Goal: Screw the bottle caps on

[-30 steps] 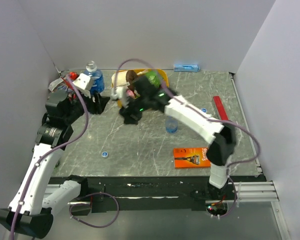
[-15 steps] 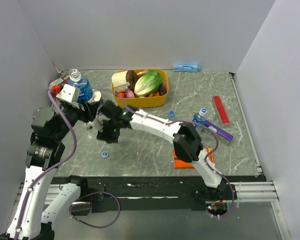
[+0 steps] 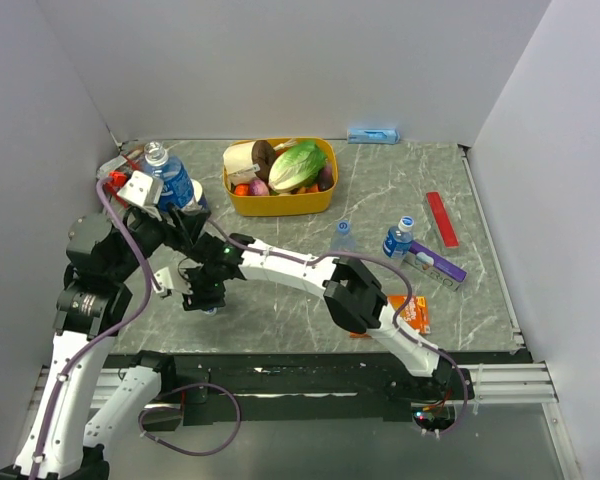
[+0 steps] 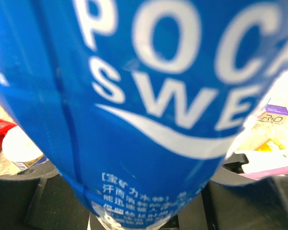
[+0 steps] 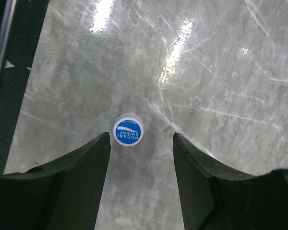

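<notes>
Tabletop [image 5: 221, 57] open round cap [image 5: 128, 131], edge [image 5: 9, 76] close by | R gripper [image 5: 141, 139] spread above it | L gripper [image 3: 163, 200] clamps bottle [image 4: 134, 96]

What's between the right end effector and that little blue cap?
Nothing; the right wrist view shows only bare table between the open right end effector and the bottle cap.
</notes>
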Tool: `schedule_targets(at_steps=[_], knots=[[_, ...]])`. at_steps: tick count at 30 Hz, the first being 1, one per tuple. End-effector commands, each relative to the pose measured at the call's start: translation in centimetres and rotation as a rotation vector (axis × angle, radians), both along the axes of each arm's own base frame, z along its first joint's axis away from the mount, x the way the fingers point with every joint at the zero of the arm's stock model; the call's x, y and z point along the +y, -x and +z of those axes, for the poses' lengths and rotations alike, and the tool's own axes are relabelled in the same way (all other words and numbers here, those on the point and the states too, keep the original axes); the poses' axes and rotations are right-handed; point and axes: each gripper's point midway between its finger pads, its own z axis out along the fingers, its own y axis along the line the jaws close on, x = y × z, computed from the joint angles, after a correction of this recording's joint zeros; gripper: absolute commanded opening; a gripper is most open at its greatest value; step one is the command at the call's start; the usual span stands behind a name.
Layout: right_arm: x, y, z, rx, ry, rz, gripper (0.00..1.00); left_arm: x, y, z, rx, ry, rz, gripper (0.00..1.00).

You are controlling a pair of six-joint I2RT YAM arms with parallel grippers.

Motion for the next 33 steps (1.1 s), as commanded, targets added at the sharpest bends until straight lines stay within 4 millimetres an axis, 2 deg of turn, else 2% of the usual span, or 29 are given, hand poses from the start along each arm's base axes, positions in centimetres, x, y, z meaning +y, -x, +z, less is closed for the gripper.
schedule_targets(at_steps=[1, 8, 17, 26, 33], knots=[[0.7, 0.5, -0.7, 0.015, 0.005, 0.048, 0.61, -0.5, 0.9, 1.1, -0.049, 0.024, -0.036, 0.01], [-0.1, 1.5, -2.4, 0.059, 0.052, 0.073, 0.61, -0.5, 0.7, 0.3, -0.039, 0.03, -0.038, 0.01], [0.0, 1.2, -3.4, 0.049, 0.062, 0.072, 0.61, -0.6, 0.5, -0.1, -0.034, 0.033, -0.035, 0.01], [0.3, 1.1, -4.2, 0.048, 0.066, 0.085, 0.5, -0.5, 0.3, -0.5, -0.025, 0.029, -0.029, 0.01], [0.2, 0.9, -4.1, 0.032, 0.065, 0.092, 0.47, -0.5, -0.1, -0.7, -0.021, 0.027, -0.026, 0.01]])
